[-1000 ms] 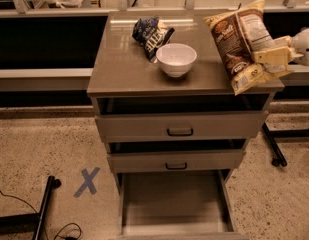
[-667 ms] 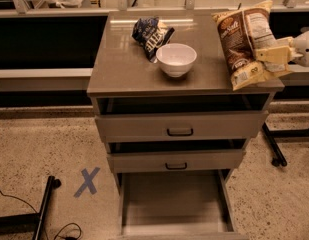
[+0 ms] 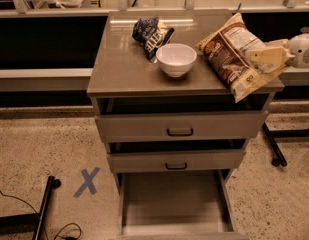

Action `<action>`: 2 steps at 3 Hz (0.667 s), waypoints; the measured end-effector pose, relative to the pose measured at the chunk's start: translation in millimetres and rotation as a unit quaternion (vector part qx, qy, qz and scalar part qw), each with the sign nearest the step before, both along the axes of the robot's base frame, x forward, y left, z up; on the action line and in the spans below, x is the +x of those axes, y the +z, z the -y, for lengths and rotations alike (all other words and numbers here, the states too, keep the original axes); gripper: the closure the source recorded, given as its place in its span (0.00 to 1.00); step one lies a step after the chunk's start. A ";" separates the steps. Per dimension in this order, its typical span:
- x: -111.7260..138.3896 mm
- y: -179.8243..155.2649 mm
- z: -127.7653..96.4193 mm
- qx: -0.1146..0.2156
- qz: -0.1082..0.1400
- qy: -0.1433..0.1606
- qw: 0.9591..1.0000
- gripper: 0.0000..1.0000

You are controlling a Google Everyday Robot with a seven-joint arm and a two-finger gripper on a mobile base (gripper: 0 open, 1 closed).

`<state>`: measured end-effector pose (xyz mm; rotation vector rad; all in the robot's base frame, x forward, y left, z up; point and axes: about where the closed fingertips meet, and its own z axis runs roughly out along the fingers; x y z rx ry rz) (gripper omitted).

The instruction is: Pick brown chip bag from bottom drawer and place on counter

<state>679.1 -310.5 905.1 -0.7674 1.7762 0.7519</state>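
Note:
The brown chip bag [image 3: 229, 51] is tilted over the right part of the counter [image 3: 124, 64], white nutrition panel facing up. Its lower corner hangs past the counter's right front edge. I cannot tell whether it rests on the slab. My gripper [image 3: 268, 59] reaches in from the right and is open at the bag's right side, with a cream finger [image 3: 264, 58] lying across it. The bottom drawer [image 3: 174, 204] is pulled out below the cabinet, its grey floor bare.
A white bowl [image 3: 176, 59] stands mid-counter, just left of the bag. A dark blue chip bag [image 3: 151, 33] lies behind it. The two upper drawers [image 3: 180, 129] are slightly open. A blue tape X [image 3: 88, 181] marks the floor at left, near a black stand leg [image 3: 44, 211].
The gripper has carried the brown chip bag a little left and down towards the counter. The bag now lies flatter, nearer the bowl.

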 end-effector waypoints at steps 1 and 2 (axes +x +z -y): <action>1.3 -1.1 -2.7 0.001 -0.001 0.002 1.000 0.01; -0.8 10.5 1.4 -0.006 0.027 0.003 1.000 0.00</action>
